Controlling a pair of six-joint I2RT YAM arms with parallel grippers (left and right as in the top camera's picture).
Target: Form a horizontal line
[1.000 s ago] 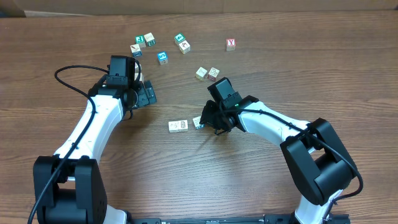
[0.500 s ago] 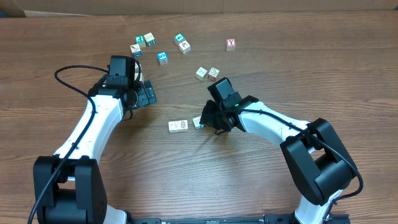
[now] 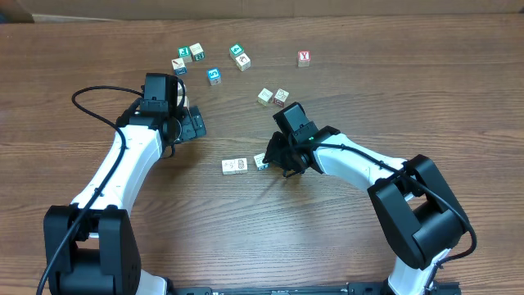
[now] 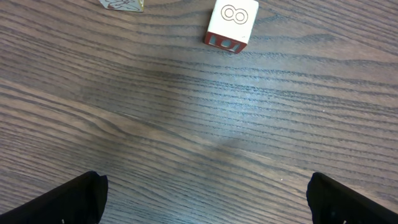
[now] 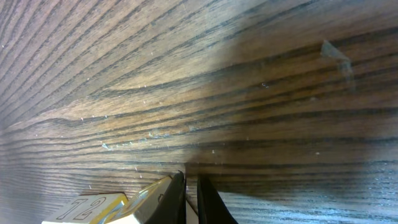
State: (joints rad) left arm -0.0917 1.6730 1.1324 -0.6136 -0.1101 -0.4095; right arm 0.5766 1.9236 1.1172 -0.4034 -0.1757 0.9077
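Observation:
The horizontal line [image 3: 234,166] is a short row of two touching white cubes at mid table. A third white cube [image 3: 260,161] lies just right of it, slightly askew. My right gripper [image 3: 276,156] is shut and empty, its fingers low on the table against that cube's right side. In the right wrist view the shut fingers [image 5: 191,200] touch the cube [image 5: 146,200], with a row cube marked 12 [image 5: 87,208] beyond. The red Y cube [image 3: 304,57] lies alone at the back, just right of the middle. My left gripper [image 3: 193,124] is open and empty; its fingers [image 4: 205,205] are over bare wood.
Loose cubes with teal, blue and red faces [image 3: 211,61] are scattered at the back. Two pale cubes [image 3: 273,96] lie behind my right arm. The left wrist view shows a white cube marked 8 with a red side [image 4: 231,23] and another cube's edge [image 4: 121,4].

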